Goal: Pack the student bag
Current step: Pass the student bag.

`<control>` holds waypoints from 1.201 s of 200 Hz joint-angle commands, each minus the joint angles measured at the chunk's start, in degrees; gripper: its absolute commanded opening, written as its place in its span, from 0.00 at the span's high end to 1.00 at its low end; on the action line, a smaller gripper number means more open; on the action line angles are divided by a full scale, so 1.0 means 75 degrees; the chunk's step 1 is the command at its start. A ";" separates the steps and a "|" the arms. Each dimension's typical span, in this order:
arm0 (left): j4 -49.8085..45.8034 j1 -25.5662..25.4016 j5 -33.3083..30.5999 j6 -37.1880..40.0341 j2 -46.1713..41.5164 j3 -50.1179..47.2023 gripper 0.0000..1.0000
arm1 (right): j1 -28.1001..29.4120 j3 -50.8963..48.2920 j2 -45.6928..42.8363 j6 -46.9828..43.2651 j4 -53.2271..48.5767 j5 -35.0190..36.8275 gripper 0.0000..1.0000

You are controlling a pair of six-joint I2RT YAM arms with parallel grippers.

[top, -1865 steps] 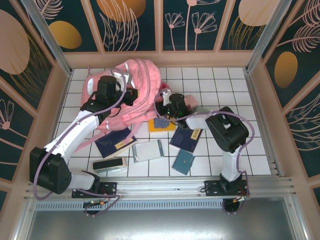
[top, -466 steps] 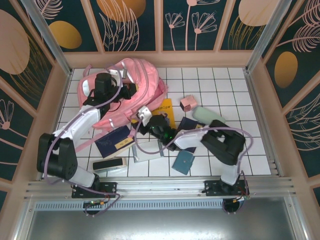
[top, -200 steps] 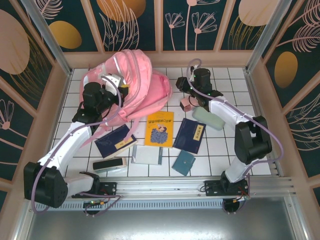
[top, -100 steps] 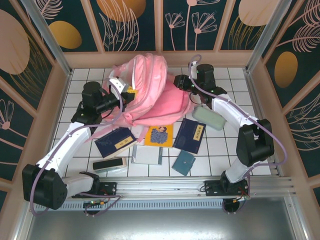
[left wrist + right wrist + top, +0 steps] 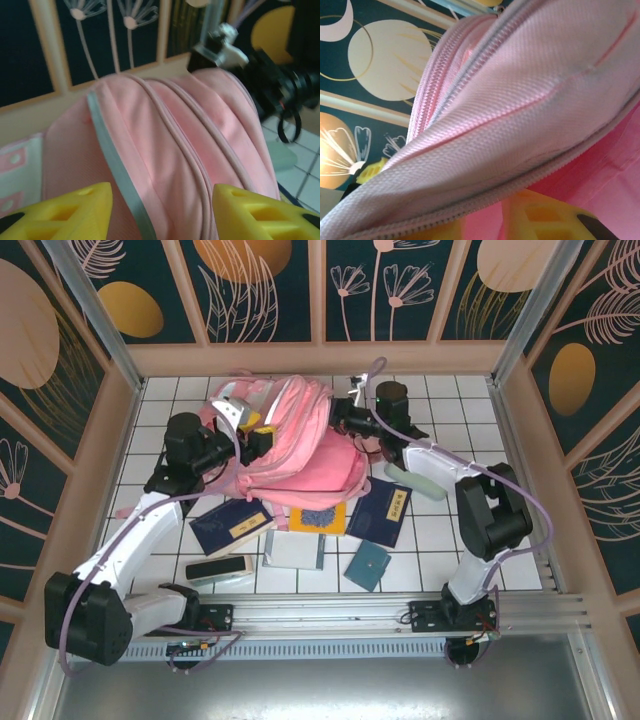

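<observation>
The student bag (image 5: 305, 445), a big pink backpack, lies slumped in the middle of the tiled table, between my two arms. My left gripper (image 5: 262, 438) is at its left side. In the left wrist view that gripper (image 5: 162, 215) is open, with its yellow fingers (image 5: 62, 215) wide apart. The student bag (image 5: 165, 135) with its pale stripe lies just beyond them and is not gripped. My right gripper (image 5: 350, 422) is at the bag's upper right edge. There my right gripper (image 5: 490, 227) is closing on a fold of the student bag (image 5: 520, 90) beside a zip.
A yellow book (image 5: 320, 515) pokes out from under the bag's near edge. In front lie a navy notebook (image 5: 232, 525), a navy booklet (image 5: 382, 510), a grey book (image 5: 295, 550), a teal wallet (image 5: 366, 565) and a dark pencil case (image 5: 218, 570). A mint case (image 5: 422, 480) lies at the right.
My left gripper has opened and let go of the bag. The bag has sagged forward over more of the yellow book. My right gripper, closing on fabric, has moved up.
</observation>
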 commanded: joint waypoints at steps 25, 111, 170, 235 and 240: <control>-0.2154 0.0006 -0.1308 -0.1817 0.0519 0.2387 0.35 | 0.0545 -0.0101 -0.0100 0.1076 0.1525 -0.0035 0.74; -0.5504 -0.1777 -0.2994 -0.1400 0.2207 0.4581 0.27 | 0.1200 0.0104 0.0338 0.1349 0.1701 0.0454 0.75; -0.5740 -0.2199 -0.4067 -0.1217 0.2465 0.4624 0.32 | 0.1271 0.0187 0.0372 0.1320 0.1656 0.0497 0.77; -0.5272 -0.2193 -0.3421 -0.1258 0.2518 0.4243 0.77 | 0.1338 0.0290 0.0382 0.1408 0.1769 0.0468 0.80; -0.5251 -0.2197 -0.3375 -0.1270 0.2513 0.4226 0.81 | 0.1342 0.0292 0.0385 0.1408 0.1761 0.0477 0.81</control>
